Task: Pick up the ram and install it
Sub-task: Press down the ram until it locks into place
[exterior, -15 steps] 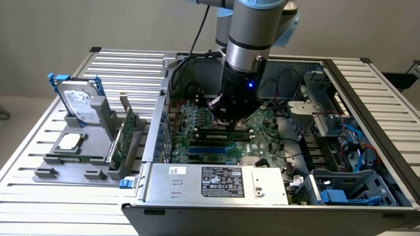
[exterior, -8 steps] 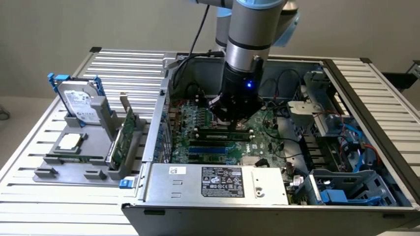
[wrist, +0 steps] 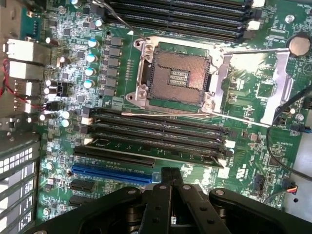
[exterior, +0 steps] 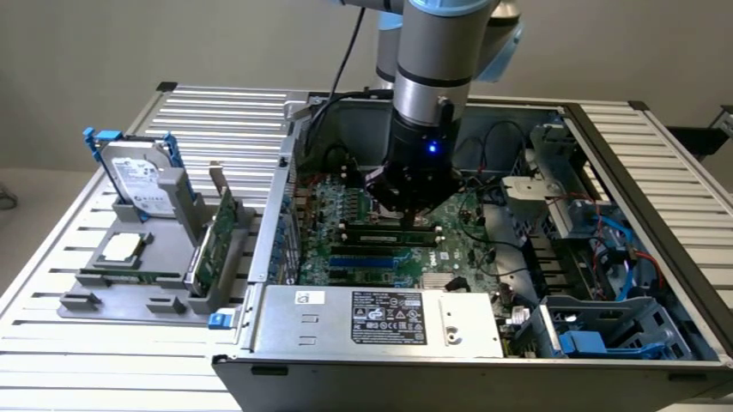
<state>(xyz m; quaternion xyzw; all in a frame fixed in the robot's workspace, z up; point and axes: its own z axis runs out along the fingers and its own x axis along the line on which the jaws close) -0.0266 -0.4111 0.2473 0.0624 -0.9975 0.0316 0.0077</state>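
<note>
Centrally in the exterior view, the gripper [exterior: 409,209] is seen lowered into the open computer case [exterior: 641,283], just above the motherboard [exterior: 458,249]. Its fingers are pressed together in the wrist view [wrist: 169,187], and nothing is gripped between them. The ram [wrist: 151,146] is found seated in a slot of the lower bank, below the empty CPU socket [wrist: 175,75] and above the blue slot [wrist: 109,173]; in the exterior view it [exterior: 384,233] lies directly beneath the fingertips. At the left of the exterior view, a hard drive [exterior: 140,178] and an expansion card [exterior: 220,236] are held upright in a grey stand [exterior: 120,296].
</note>
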